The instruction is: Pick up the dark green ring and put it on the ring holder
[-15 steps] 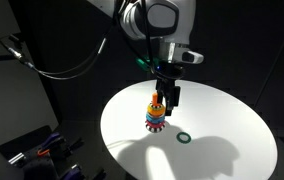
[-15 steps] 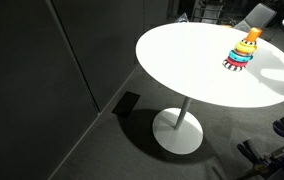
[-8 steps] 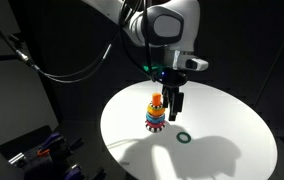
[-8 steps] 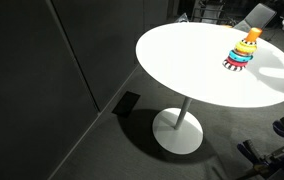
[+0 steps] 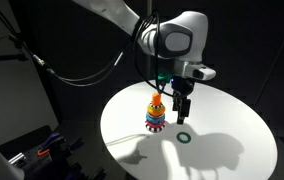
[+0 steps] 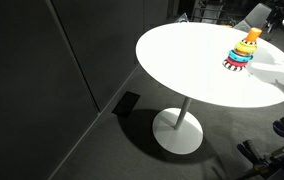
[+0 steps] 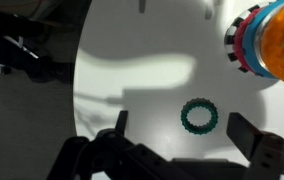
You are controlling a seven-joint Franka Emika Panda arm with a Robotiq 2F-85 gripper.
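Observation:
The dark green ring (image 5: pixel 184 137) lies flat on the round white table (image 5: pixel 232 150), to the right of the ring holder (image 5: pixel 156 112), a cone-shaped stack of coloured rings with an orange knob. The holder also shows in an exterior view (image 6: pixel 244 50) and at the top right edge of the wrist view (image 7: pixel 272 38). My gripper (image 5: pixel 182 113) hangs open above the table, over and slightly behind the ring. In the wrist view the ring (image 7: pixel 198 116) lies between my two open fingers (image 7: pixel 182 128), with nothing held.
The table has a single white pedestal base (image 6: pixel 178 130) on a dark floor. Dark walls and cables surround the table. Equipment with blue and red parts (image 5: pixel 42 150) stands at the lower left. The table's edge (image 7: pixel 77 90) runs down the left of the wrist view.
My gripper has moved to the right, from close beside the ring holder's top toward the spot above the dark green ring. The ring and holder have not moved.

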